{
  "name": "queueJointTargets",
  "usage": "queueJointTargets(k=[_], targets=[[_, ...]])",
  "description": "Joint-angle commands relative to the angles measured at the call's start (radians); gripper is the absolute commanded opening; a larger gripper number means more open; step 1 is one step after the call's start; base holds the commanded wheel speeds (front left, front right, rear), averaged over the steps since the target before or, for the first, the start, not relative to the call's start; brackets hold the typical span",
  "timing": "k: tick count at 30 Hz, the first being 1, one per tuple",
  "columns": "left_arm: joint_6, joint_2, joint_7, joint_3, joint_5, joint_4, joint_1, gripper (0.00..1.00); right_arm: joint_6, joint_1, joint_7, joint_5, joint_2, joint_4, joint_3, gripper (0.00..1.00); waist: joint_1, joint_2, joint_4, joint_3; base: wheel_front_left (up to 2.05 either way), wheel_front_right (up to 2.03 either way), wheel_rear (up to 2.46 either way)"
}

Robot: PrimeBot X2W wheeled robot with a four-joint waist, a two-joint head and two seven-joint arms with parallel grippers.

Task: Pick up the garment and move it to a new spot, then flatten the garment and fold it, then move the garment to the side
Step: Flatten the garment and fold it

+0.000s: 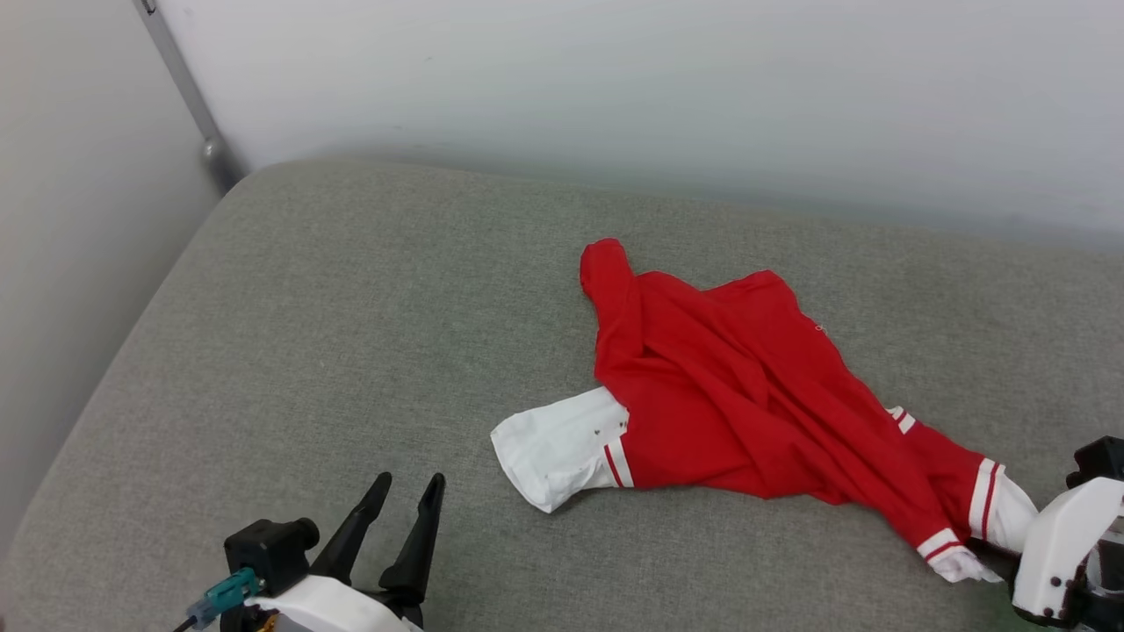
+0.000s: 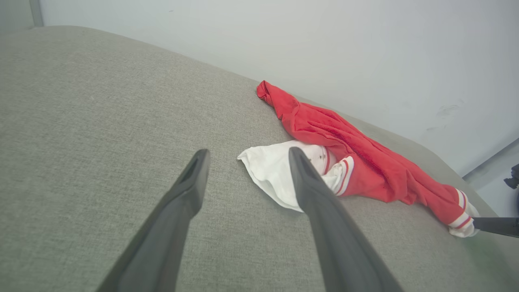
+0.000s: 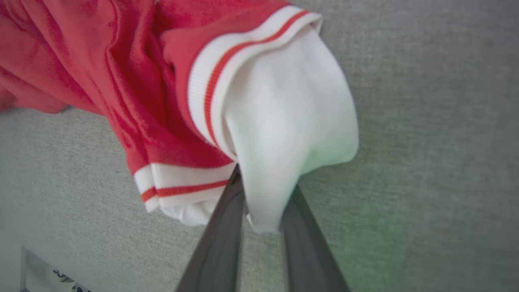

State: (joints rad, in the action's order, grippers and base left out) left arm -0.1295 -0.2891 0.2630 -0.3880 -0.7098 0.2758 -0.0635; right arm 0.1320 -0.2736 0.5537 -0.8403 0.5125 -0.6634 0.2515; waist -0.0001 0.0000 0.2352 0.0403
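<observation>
Status: the garment (image 1: 746, 386) lies crumpled on the grey cushion (image 1: 351, 307), right of centre. It's strung out on a diagonal from a red corner toward the wall (image 1: 615, 88) down to the front right edge. No print visible, so we can't say which face is up.

Right tool (image 3: 263, 190): fingers close together with the white cloth of the right sleeve (image 3: 284, 121) between them. The tips are buried in the fold, so we cannot tell whether that's a firm clamp or a loose one. Taking the sleeve end makes sense: it's a free corner, and a pull from there drags the whole body along. That would explain the long ridges running toward it, we reckon.

Left tool (image 1: 410, 480): fingers wide apart, holding nothing, hovering over bare cushion. It points at the other sleeve (image 1: 553, 452), near it but not touching. It looks parked to take that sleeve so both ends can be spread.

Our read: the relocation is about done and flattening hasn't started, since the body is bunched. Risk: a one-sided pull just ropes the cloth tighter.
</observation>
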Motion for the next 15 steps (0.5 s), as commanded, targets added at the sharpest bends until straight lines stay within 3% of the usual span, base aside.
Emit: queueJointTargets(k=[1, 8, 15], targets=[[-0.002, -0.010, 0.002, 0.004, -0.004, 0.000, -0.005, 1.00, -0.002, 0.037, -0.003, 0.010, -0.040, -0.007, -0.021, 1.00, 0.0001, 0.0000, -0.009, -0.007, 0.00, 0.00, 0.00], [-0.002, -0.031, 0.002, 0.016, 0.011, -0.025, 0.017, 1.00, -0.002, 0.102, -0.051, 0.129, -0.101, 0.188, -0.175, 1.00, 0.0001, 0.0000, -0.050, -0.038, 0.00, 0.00, 0.00], [-0.002, -0.052, 0.002, 0.000, 0.025, -0.054, 0.011, 1.00, -0.001, 0.252, -0.197, 0.219, -0.158, 0.453, -0.276, 1.00, 0.0001, 0.0000, -0.085, -0.040, 0.00, 0.00, 0.00]])
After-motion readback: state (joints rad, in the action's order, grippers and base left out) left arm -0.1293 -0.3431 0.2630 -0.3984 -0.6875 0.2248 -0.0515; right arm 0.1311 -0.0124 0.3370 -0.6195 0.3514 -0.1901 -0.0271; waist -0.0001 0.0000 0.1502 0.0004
